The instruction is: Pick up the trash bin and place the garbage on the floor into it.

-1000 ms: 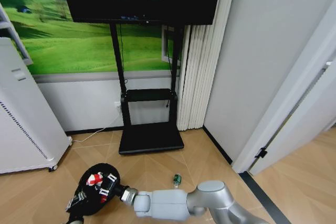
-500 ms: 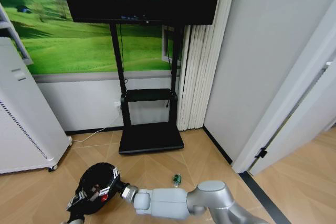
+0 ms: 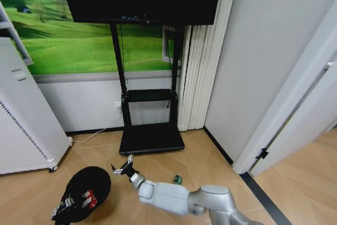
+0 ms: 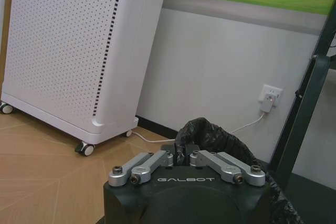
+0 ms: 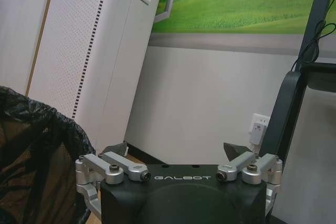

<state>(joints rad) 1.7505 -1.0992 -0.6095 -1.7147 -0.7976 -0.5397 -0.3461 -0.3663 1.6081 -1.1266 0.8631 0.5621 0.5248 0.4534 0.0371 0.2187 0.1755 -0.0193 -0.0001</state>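
Held the trash bin (image 3: 80, 199) rim pinched in left gripper (image 4: 180, 157); right gripper (image 3: 122, 169) spread, empty; bottle (image 3: 178, 179), probably next, wanted a low, square approach.

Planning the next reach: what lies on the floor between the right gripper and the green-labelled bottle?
Bare wood floor in the head view: right gripper, jaws open, and bottle have nothing between.

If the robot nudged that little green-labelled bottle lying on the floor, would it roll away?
Probably. The bottle lies on its side on smooth wooden floor, so a nudge across its length likely rolls it. It looks small, so probably light and easily knocked aside by the open right gripper.
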